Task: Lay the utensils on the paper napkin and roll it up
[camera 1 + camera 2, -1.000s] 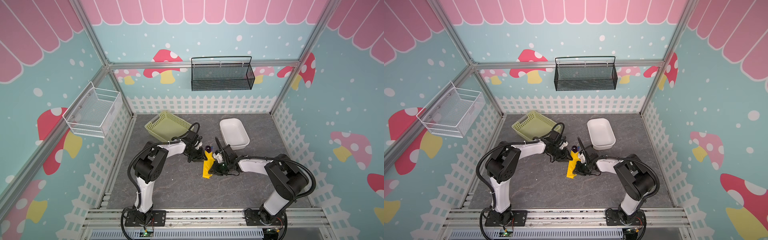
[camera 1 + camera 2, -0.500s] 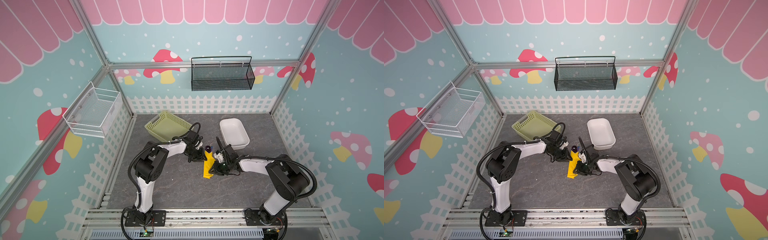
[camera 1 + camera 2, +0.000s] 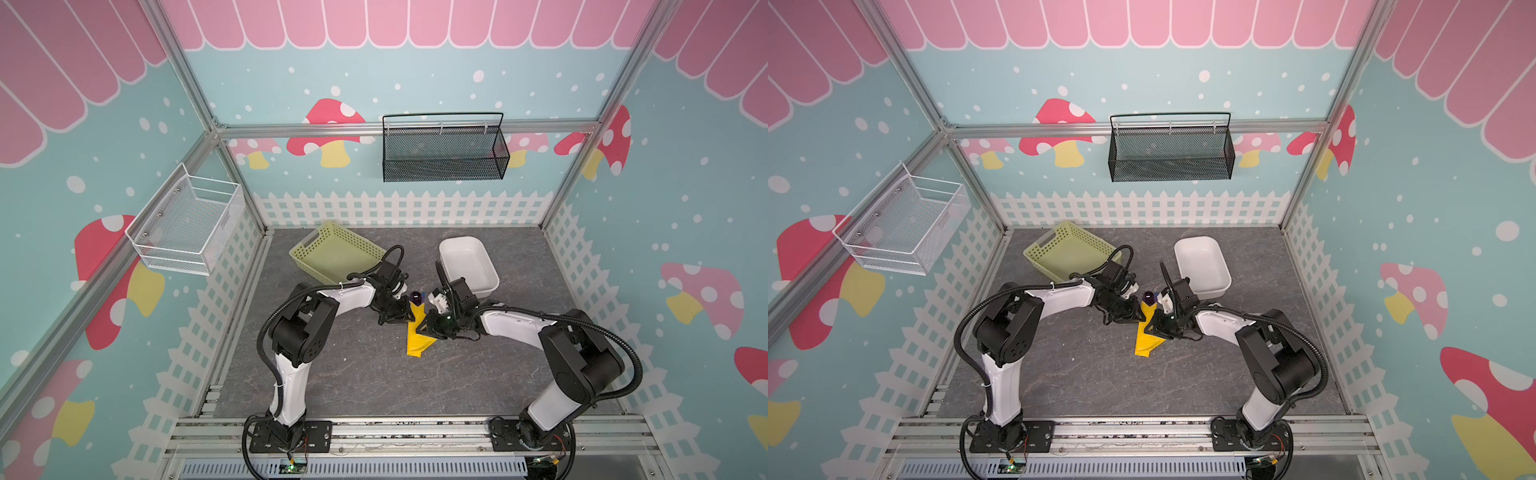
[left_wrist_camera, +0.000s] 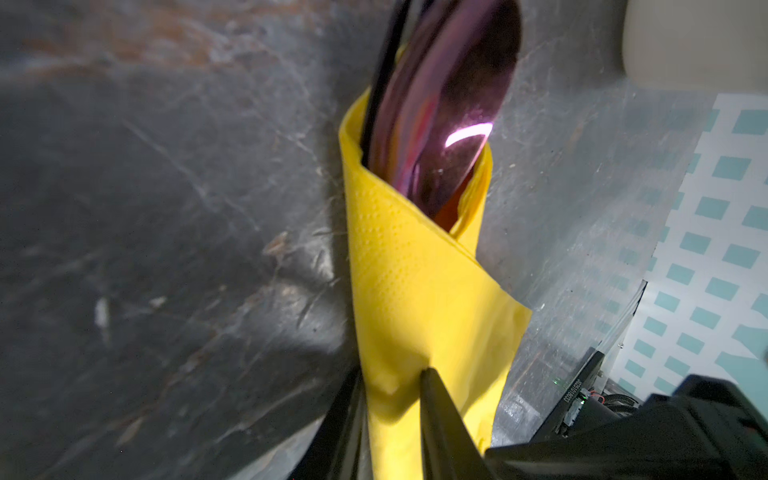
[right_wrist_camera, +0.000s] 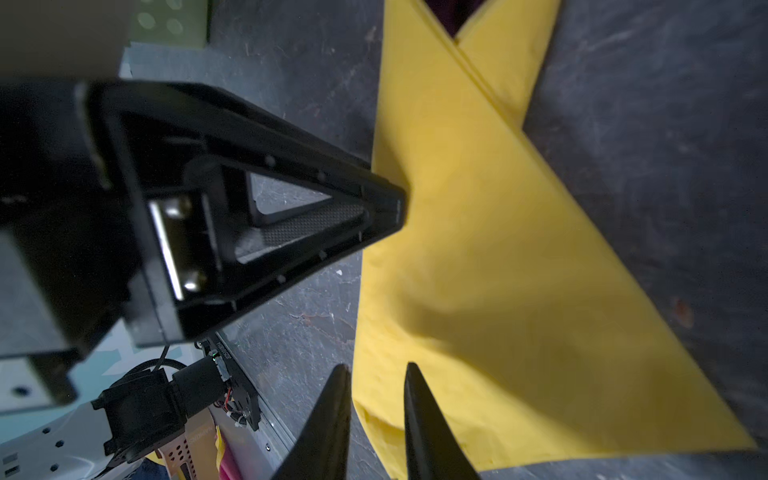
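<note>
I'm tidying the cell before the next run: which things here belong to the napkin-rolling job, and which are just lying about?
Job: bright yellow paper napkin, rolled; dark purple plastic spoon and black plastic fork tucked inside it.
Lying about: pale green perforated basket; white rectangular dish; black mesh wall basket; white wire wall basket.

1 yellow paper napkin [image 4: 415, 299]. Sticking out past the left gripper [image 4: 390, 390]: 1 dark purple translucent plastic spoon [image 4: 449, 95], 1 slim black plastic piece [image 4: 384, 70], 1 bluish-purple plastic tip [image 3: 422, 296]. Grippers: 2, incl. the right gripper [image 5: 376, 390]. Beyond both: 1 pale green perforated plastic basket [image 3: 316, 266], 1 white rectangular tub [image 3: 467, 262]. Above them: 1 black mesh basket [image 3: 442, 166], 1 white wire basket [image 3: 187, 224].
</note>
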Motion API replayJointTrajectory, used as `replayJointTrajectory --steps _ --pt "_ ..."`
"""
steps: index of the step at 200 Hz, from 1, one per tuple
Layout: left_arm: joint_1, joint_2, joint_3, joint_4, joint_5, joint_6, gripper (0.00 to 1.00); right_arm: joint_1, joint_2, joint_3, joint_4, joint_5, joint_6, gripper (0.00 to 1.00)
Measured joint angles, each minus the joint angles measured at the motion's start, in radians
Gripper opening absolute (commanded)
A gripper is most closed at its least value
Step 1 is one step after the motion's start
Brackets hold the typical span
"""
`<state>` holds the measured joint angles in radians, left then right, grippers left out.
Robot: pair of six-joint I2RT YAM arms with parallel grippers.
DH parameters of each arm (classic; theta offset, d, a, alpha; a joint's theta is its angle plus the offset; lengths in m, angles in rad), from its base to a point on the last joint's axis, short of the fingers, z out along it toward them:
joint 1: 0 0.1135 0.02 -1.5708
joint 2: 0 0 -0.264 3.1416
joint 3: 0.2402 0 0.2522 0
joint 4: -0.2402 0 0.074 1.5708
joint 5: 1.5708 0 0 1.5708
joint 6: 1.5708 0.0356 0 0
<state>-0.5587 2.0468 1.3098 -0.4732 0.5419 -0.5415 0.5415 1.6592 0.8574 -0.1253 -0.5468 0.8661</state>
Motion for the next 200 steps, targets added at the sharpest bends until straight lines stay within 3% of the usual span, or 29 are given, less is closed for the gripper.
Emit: replayJointTrajectory --steps 55,122,200 --pt "0.000 0.000 0.000 0.000 0.000 0.000 0.28 -0.020 0.101 0.011 0.028 -0.020 0.001 0.26" --pt "-0.005 -0.010 -0.007 0.008 -0.008 -0.003 0.31 -0.026 0.105 0.000 0.052 -0.030 -0.002 0.29" --pt "-0.009 -0.097 -0.134 0.039 0.004 -0.039 0.36 -0.032 0.109 -0.014 0.066 -0.032 -0.023 0.19"
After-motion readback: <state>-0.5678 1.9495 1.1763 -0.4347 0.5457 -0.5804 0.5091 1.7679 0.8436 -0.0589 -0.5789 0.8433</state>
